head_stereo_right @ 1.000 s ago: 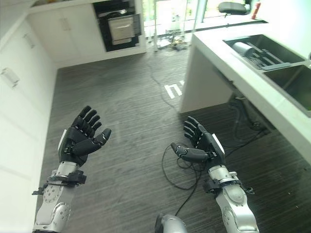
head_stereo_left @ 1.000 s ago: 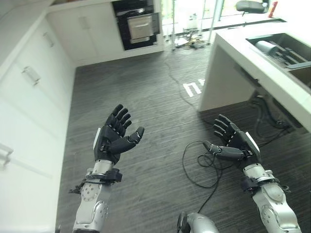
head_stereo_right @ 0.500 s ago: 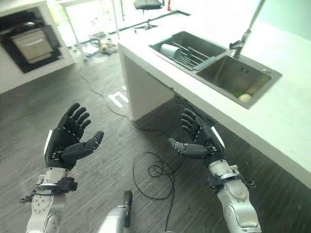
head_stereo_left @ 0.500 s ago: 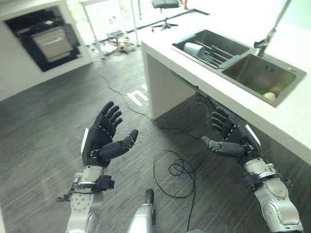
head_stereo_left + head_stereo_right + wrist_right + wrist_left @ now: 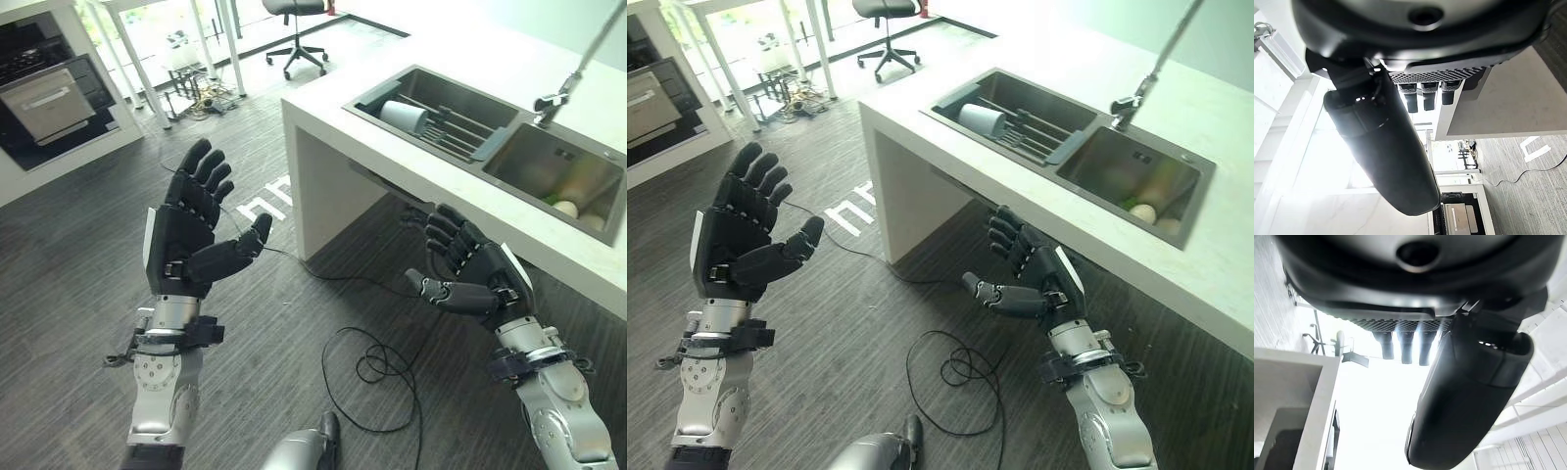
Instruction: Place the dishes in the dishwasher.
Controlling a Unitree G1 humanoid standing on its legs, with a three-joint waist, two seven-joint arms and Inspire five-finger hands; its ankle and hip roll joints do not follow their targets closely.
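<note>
Cup in sink rack now nearer after camera turn; both robot hands spread, empty

Silver-grey arms — dark hands, black fingers.

A counter stands to the right, with a double sink set in it. A cup lies in the left basin on a rack; the tap rises behind the right basin. An office chair stands behind the counter, an oven far left.
</note>
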